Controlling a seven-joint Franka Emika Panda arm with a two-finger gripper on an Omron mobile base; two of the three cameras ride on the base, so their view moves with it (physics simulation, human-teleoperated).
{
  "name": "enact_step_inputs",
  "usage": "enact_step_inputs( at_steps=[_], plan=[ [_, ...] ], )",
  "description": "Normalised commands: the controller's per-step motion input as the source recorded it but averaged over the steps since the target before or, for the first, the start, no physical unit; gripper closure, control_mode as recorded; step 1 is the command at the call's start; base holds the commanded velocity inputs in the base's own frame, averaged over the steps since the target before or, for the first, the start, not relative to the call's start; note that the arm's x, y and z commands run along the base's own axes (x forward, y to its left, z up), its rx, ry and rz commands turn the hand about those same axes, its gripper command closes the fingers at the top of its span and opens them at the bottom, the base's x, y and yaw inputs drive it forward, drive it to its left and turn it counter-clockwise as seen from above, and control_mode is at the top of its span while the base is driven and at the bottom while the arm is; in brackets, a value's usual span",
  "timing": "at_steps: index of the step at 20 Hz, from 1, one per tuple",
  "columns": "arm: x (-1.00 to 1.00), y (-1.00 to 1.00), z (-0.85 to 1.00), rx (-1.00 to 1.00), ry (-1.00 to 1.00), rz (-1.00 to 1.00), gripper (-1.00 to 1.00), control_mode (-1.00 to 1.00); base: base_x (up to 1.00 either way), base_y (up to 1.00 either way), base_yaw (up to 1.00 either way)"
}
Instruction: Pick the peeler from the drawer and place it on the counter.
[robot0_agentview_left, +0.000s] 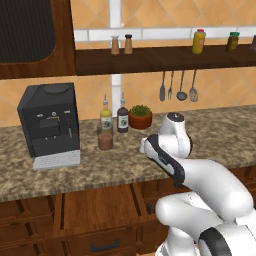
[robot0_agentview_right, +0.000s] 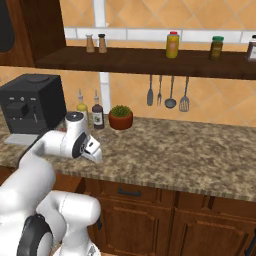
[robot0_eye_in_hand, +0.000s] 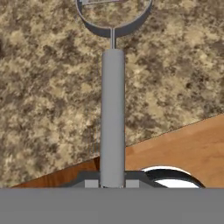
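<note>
The arm (robot0_agentview_left: 200, 190) rises from the lower right, its wrist bent over the granite tabletop (robot0_agentview_left: 60, 175). A black coffee machine (robot0_agentview_left: 50, 125) stands at left. Two bottles (robot0_agentview_left: 114, 116), a brown cup (robot0_agentview_left: 105, 141) and a potted plant (robot0_agentview_left: 140, 117) stand near the wall. Utensils (robot0_agentview_left: 177, 86) hang beneath the dark shelf (robot0_agentview_left: 160, 59).

Bench (robot0_agentview_left: 215, 135): speckled brown and beige. Peeler (robot0_eye_in_hand: 113, 118), centre of the hand view: plain grey handle. Coffee machine (robot0_agentview_left: 50, 122), left: black with a pale grey tray. Shelf (robot0_agentview_right: 150, 62): dark brown. Wall tiles (robot0_agentview_right: 215, 20): orange. Drawers (robot0_agentview_left: 95, 215): reddish-brown.
</note>
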Motion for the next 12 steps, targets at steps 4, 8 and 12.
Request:
enact_step_inputs(
  at_steps=[4,8,12],
  plan=[
    [0.60,-0.26,-0.28,-0.05,0.00,-0.04,1.00,-1.00,0.00,0.00,0.00],
    [0.47,-0.01,-0.36,-0.07,0.00,0.00,1.00,-1.00,0.00,0.00,0.00],
    [0.30,-0.02,-0.37,-0.05,0.00,0.00,1.00,-1.00,0.00,0.00,0.00]
  ],
)
